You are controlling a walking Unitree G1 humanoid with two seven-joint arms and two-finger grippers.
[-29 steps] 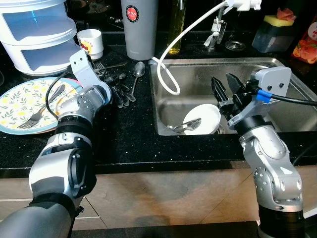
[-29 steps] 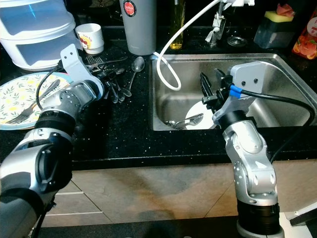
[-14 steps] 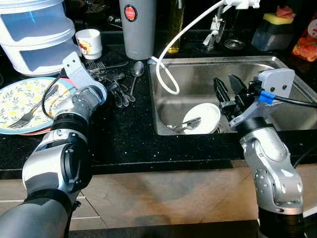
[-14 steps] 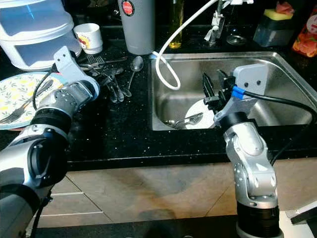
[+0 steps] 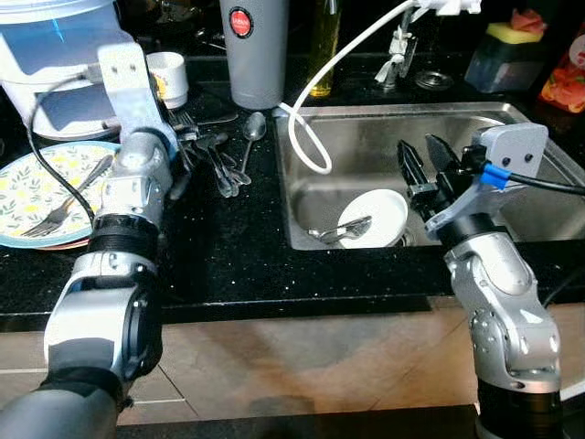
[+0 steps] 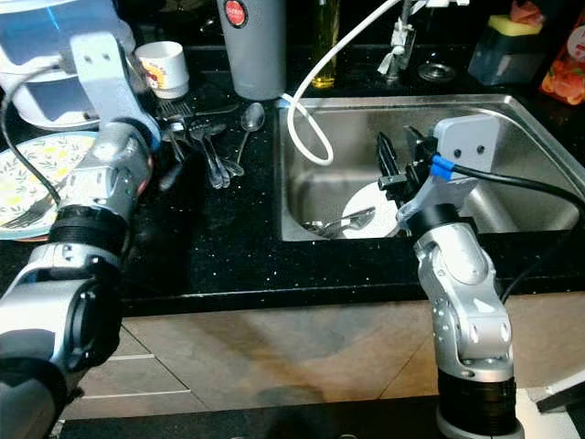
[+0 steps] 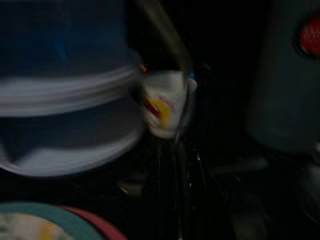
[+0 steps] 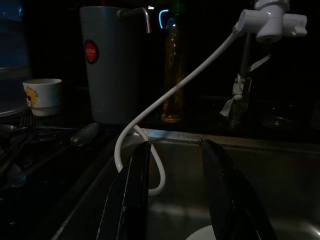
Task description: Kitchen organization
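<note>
Sink (image 5: 512, 197): white bowl (image 5: 375, 218) just below open right gripper (image 5: 422, 160).

You can actually read only one word here. The nearest thing to a label is the round red sticker on the tall grey container (image 5: 255, 50) behind the counter; in the head views it carries small pale lettering, too fine to make out, and in the right wrist view it reads "JAPAN". The small white cup (image 5: 168, 79) beside it bears a red and yellow printed motif, but no letters resolve. The red packet (image 5: 564, 80) at the far right shows coloured printing, likewise illegible to you.
</note>
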